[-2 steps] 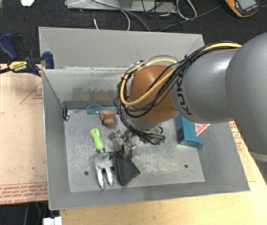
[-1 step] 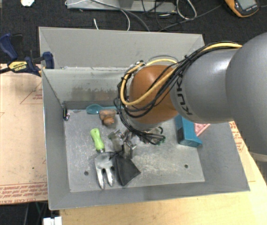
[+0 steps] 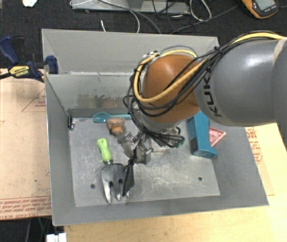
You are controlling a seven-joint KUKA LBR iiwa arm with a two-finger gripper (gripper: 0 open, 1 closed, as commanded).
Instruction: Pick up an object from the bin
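Gripper [image 3: 135, 153] low over scuffed grey bin floor [image 3: 184, 178]; grip state can't tell. Green-handled metal tool [image 3: 104, 150] just beside it. Dark carpet [image 3: 27, 29], cables [image 3: 173, 6] beyond.

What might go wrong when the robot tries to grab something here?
1. The pincer sits low beside the shiny metal end of the green-handled tool. Smooth metal could slip out, or just get pushed aside.
2. That tool is long, so if it is grabbed at one end, it might tip and fall back into the bin.
3. The brown lump and the teal spoon lie close behind, so the arm might bump them.
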